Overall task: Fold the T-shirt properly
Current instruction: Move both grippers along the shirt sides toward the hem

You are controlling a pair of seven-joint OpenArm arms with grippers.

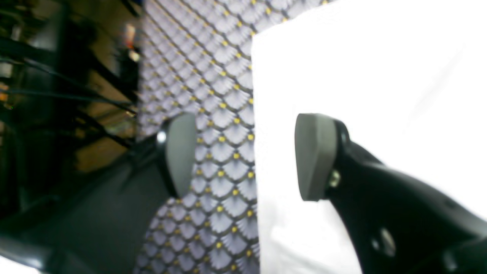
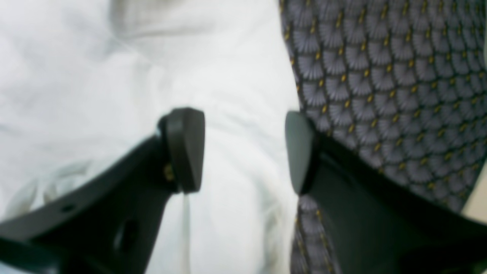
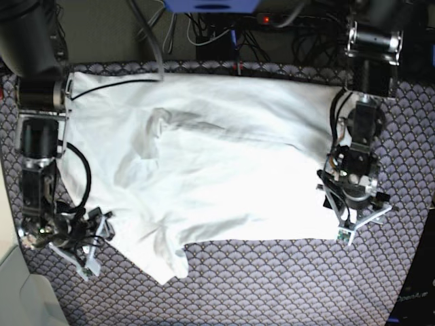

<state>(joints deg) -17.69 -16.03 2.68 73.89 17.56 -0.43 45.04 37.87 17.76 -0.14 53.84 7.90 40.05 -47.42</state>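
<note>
Apparently one fold is done: the T-shirt (image 3: 217,176) lies wide across the counter (image 3: 272,285). Both end effectors, left (image 1: 245,156) and right (image 2: 245,148), are released and grasp nothing. More folds remain.

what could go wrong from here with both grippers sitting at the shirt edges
1. The left gripper is open astride the T-shirt edge; closing may pinch the patterned tablecloth too.
2. The right gripper hangs over the shirt edge and may grab the tablecloth too.
3. Wrinkles near one sleeve could get folded in.
</note>
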